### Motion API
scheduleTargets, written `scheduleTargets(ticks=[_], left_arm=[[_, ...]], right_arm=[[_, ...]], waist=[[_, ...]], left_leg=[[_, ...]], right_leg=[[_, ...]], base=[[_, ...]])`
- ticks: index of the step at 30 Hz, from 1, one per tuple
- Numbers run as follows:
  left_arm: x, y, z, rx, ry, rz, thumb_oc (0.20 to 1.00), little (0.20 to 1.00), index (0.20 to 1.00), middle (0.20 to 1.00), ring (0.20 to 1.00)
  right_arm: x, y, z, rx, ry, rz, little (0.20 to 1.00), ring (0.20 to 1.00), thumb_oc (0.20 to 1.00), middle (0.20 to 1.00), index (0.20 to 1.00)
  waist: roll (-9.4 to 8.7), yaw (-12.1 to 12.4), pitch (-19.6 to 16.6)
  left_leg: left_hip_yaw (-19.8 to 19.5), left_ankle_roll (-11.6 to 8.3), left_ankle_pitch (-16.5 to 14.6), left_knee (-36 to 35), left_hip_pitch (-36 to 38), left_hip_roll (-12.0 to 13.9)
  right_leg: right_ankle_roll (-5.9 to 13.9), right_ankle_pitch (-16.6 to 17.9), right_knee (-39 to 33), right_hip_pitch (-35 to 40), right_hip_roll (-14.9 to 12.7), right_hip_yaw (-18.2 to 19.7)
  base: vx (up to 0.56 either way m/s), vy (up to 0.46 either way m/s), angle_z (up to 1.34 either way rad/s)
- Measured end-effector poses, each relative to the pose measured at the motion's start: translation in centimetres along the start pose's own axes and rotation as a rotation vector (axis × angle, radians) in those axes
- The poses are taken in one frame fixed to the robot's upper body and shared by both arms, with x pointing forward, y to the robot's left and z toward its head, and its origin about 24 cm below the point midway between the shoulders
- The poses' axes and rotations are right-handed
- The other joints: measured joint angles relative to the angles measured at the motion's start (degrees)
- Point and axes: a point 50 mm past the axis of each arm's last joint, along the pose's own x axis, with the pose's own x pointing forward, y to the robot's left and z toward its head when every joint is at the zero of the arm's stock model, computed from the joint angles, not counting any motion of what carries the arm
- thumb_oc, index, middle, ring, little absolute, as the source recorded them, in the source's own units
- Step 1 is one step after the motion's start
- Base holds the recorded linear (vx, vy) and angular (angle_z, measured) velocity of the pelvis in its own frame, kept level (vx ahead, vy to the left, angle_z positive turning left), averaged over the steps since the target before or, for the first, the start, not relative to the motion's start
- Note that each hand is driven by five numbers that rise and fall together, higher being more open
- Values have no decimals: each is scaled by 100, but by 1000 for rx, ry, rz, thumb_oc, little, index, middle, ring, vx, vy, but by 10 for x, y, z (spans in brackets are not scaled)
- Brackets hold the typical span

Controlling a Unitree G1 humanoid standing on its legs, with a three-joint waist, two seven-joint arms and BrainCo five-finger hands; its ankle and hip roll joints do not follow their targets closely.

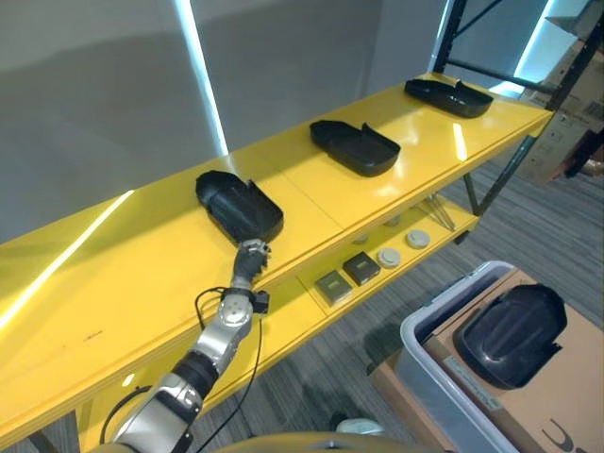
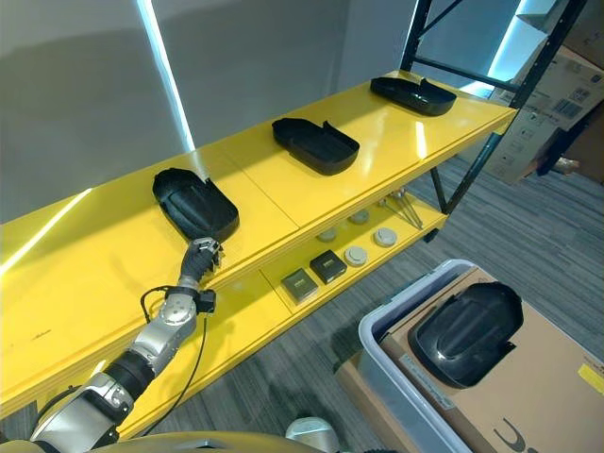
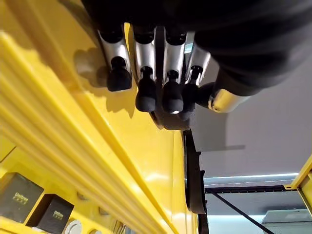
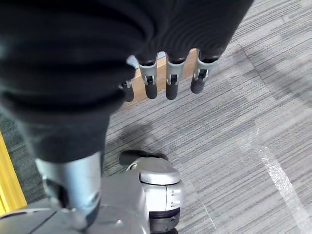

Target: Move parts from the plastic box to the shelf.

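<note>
Three black parts are seen lying on the yellow shelf (image 1: pixel 142 274): the nearest part (image 1: pixel 238 205) at about 10 o'clock, a second part (image 1: pixel 355 146) near 12 o'clock and a third part (image 1: pixel 449 96) towards 2 o'clock, while a fourth part (image 1: pixel 510 335) is left in the plastic box (image 1: pixel 425 354) at 4 o'clock. The left hand (image 1: pixel 250 259) is held just short of the nearest part's near edge, fingers curled closed, nothing grasped. The right hand (image 4: pixel 168 78) is hung over the grey carpet (image 4: pixel 234 126), fingers loosely extended and empty.
</note>
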Motion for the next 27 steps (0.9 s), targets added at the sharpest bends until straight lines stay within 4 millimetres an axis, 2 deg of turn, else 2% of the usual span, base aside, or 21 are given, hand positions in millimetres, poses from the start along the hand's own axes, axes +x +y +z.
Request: scheduleTargets(ticks=[9,15,16,17,18,19,22,24,27], left_arm=[[0,-1,2,0,-11,-30,200,200,200,200,200],[-1,-4,31,-59,-124,2,200,200,200,200,200],[0,-1,37,-86,-146,12,297,297,297,297,297],[-1,1,46,-118,-175,16,533,533,533,533,533],[-1,3,54,-141,-209,15,686,686,686,686,686],[-3,3,62,-148,-241,5,1000,1000,1000,1000,1000],[-15,3,92,-178,-373,-57,1000,1000,1000,1000,1000],[-17,6,95,-192,-377,-101,1000,1000,1000,1000,1000],[-26,8,95,-219,-380,-162,1000,1000,1000,1000,1000]], right_arm=[[0,0,-2,27,14,41,1000,1000,1000,1000,1000],[0,-6,2,78,8,56,1000,1000,1000,1000,1000],[-1,-8,6,91,-1,56,1000,1000,1000,1000,1000],[-1,-10,10,97,-11,55,1000,1000,1000,1000,1000],[-1,-15,13,108,-20,45,1000,1000,1000,1000,1000],[-1,-18,14,126,-23,40,1000,1000,1000,1000,1000],[-2,-22,17,157,-32,36,1000,1000,1000,1000,1000],[-3,-24,25,166,-53,33,1000,1000,1000,1000,1000],[-3,-24,25,192,-51,35,1000,1000,1000,1000,1000]], waist=[[-4,6,3],[85,27,169],[130,34,276],[182,72,399],[231,127,501],[253,154,560],[304,312,641],[320,368,649],[341,423,655]], left_leg=[[5,-3,4,29,-14,0],[-65,-3,9,172,-272,0],[-86,-4,12,201,-308,2],[-106,-3,10,261,-325,4],[-110,-4,11,277,-334,7],[-130,-4,11,304,-370,10],[-241,-4,14,360,-460,9],[-270,-4,15,350,-458,-11],[-295,3,20,346,-484,-29]], right_leg=[[-1,1,0,-13,-2,0],[-12,40,1,-192,-14,-10],[-27,58,2,-207,-15,-25],[-31,66,2,-210,-18,-43],[-32,75,2,-217,-20,-57],[-37,79,2,-224,-24,-98],[-53,89,2,-241,-28,-187],[-37,78,1,-221,-50,-233],[-31,75,1,-213,-73,-305]], base=[[10,-39,0],[-44,-17,2],[-70,-9,8],[-71,-13,7],[-75,-7,9],[-57,-5,18],[-46,12,16],[-37,30,11],[-37,29,8]])
